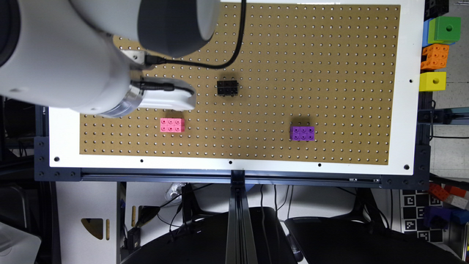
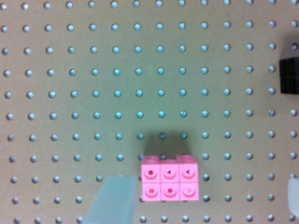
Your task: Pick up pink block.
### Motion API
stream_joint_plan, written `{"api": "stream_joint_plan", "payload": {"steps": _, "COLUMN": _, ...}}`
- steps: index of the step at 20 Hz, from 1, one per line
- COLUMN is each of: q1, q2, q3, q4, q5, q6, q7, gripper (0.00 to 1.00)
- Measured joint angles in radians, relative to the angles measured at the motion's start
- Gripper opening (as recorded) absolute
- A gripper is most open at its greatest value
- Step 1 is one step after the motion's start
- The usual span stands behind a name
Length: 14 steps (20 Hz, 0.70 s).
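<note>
The pink block (image 1: 172,125) lies flat on the brown pegboard (image 1: 293,55), towards the exterior view's left and near the board's front edge. In the wrist view the pink block (image 2: 169,179) shows its six round holes. My gripper (image 1: 168,99) hovers above the board just behind the block. In the wrist view my gripper (image 2: 205,186) is open and holds nothing. One pale finger (image 2: 114,203) stands close beside the block, while the other finger (image 2: 294,193) is far off on the block's other side.
A black brick (image 1: 227,88) sits near the board's middle and shows at the wrist view's edge as the same black brick (image 2: 289,76). A purple brick (image 1: 302,133) lies towards the exterior view's right. Green (image 1: 445,29), orange (image 1: 435,56) and yellow (image 1: 433,81) blocks stand off the board's right edge.
</note>
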State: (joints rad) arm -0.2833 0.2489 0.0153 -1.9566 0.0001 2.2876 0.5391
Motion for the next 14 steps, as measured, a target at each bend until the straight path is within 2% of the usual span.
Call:
{"api": "stream_joint_plan", "payload": {"steps": 4, "q1": -0.008, "q2": 0.021, "q3": 0.000, "q4": 0.026, "q5": 0.0000, "q6": -0.002, "q7": -0.007, "gripper": 1.00}}
{"api": "stream_joint_plan", "payload": {"steps": 9, "q1": -0.009, "q2": 0.033, "q3": 0.000, "q4": 0.028, "q5": 0.0000, "q6": 0.001, "q7": -0.008, "gripper": 1.00}}
{"api": "stream_joint_plan", "payload": {"steps": 14, "q1": -0.009, "q2": 0.098, "q3": 0.000, "q4": 0.041, "q5": 0.0000, "q6": 0.040, "q7": -0.008, "gripper": 1.00}}
